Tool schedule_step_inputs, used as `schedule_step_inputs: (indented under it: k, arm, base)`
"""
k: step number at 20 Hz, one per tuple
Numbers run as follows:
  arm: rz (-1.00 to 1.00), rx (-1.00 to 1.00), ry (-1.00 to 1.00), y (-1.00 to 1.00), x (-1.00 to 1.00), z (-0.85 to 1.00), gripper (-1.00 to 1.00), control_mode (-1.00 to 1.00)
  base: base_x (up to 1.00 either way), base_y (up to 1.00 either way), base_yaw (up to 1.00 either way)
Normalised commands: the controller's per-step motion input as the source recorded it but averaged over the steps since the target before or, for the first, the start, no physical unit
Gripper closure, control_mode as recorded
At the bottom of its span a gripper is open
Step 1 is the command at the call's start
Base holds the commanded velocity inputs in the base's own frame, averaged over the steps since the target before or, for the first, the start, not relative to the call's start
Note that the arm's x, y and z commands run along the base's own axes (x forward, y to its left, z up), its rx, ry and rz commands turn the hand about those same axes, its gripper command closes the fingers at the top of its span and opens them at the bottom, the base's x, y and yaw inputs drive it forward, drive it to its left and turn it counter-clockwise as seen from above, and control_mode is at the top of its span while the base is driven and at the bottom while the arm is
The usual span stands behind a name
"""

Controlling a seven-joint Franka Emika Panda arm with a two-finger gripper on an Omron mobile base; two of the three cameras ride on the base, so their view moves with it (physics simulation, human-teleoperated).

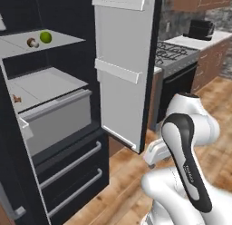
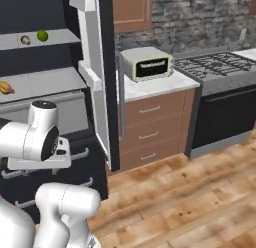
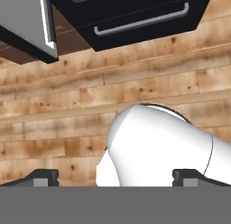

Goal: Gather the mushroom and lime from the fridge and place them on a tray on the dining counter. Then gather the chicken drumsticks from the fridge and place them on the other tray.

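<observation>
Standing open at the left of both base views: black fridge [image 1: 68,174], grey door [image 1: 127,74] swung outward. Sitting on the pale counter [image 2: 155,84] at upper centre of the right base view: cream toaster oven [image 2: 146,63]. Occupying the right: black stove [image 2: 220,97]. Running beneath: wooden drawers [image 2: 150,129]. Spreading across the bottom: plank floor [image 2: 190,202].

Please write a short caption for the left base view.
Open fridge door, mushroom and lime together on upper shelf.
</observation>
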Motion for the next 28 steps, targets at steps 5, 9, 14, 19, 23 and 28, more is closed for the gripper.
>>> schedule_step_inputs:
  k: [5,9,14,19,23,28]
  arm:
    - [0.0,0.0,0.0,0.0,0.0,0.0,-1.0,1.0]
    - [0.0,0.0,0.0,0.0,0.0,0.0,-1.0,1.0]
    - [0.0,0.0,0.0,0.0,0.0,0.0,-1.0,1.0]
    - [0.0,0.0,0.0,0.0,0.0,0.0,-1.0,1.0]
    - [0.0,0.0,0.0,0.0,0.0,0.0,-1.0,1.0]
    - [0.0,-0.01,-0.03,0.03,0.35,0.03,-1.0,-1.0]
  base:
    - [0.73,0.35,0.31]
    - [0.73,0.04,0.4]
    - [0.73,0.0,0.42]
    - [0.65,0.0,0.41]
    - [0.51,0.0,0.29]
    - [0.12,0.03,0.07]
